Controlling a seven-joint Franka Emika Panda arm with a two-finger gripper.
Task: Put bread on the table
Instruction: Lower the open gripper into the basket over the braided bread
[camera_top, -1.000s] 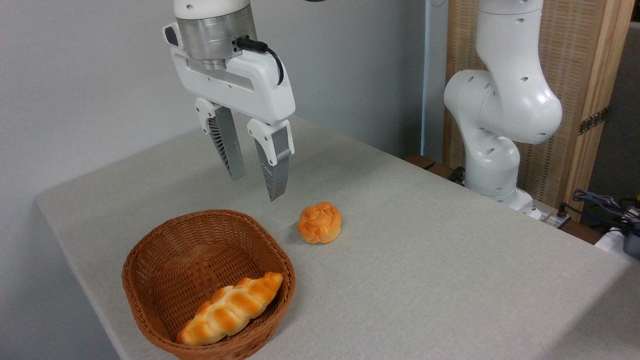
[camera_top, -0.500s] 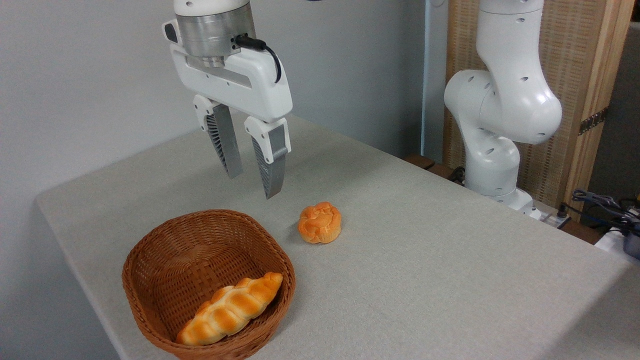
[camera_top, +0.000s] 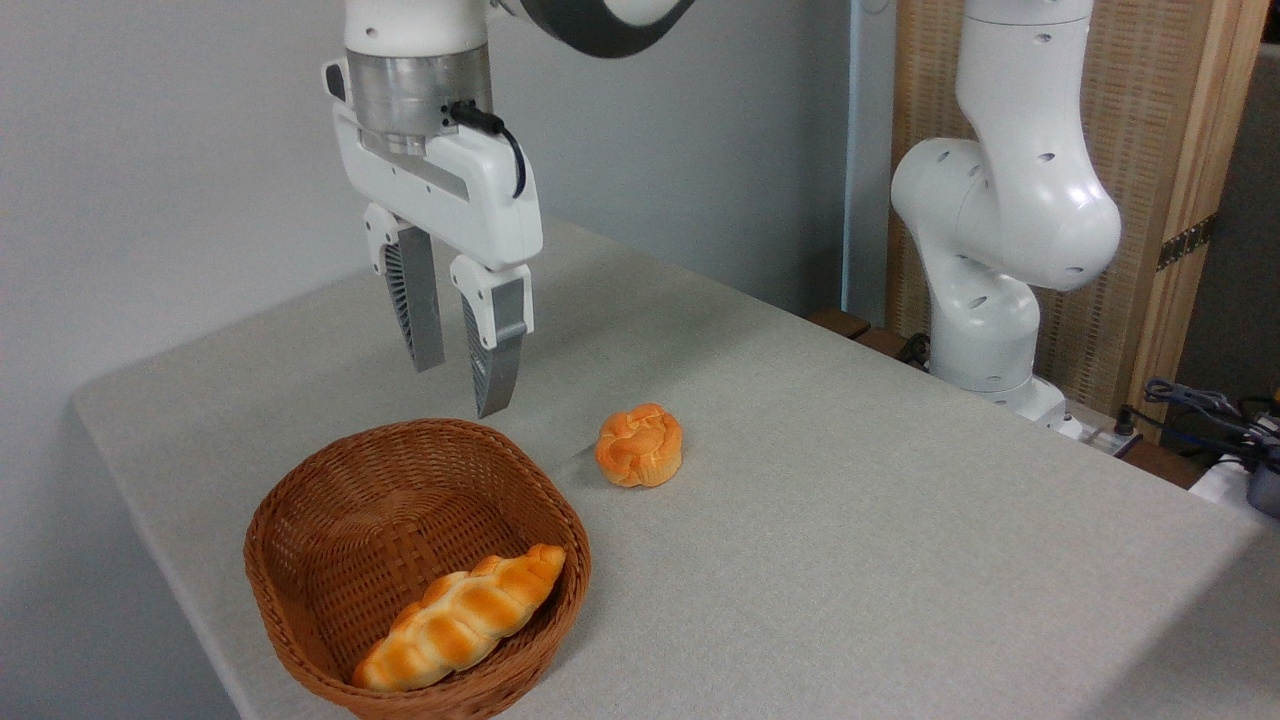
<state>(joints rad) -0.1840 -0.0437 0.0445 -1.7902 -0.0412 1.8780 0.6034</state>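
The end effector (camera_top: 460, 388) is hanging in the air above the far rim of the basket (camera_top: 300, 520), its two fingers (camera_top: 418, 310) pointing down and standing wide apart with nothing between them. It is touching neither the basket nor anything in it. The bread (camera_top: 460, 617) is lying inside the basket, along the near right side, one tapered end leaning up against the wicker wall. The bun (camera_top: 639, 445) is sitting on the worktop (camera_top: 850, 520), just right of the basket and apart from it. The arm's white base (camera_top: 1000, 260) is standing beyond the worktop's far right edge, in front of a wooden screen (camera_top: 1150, 150).
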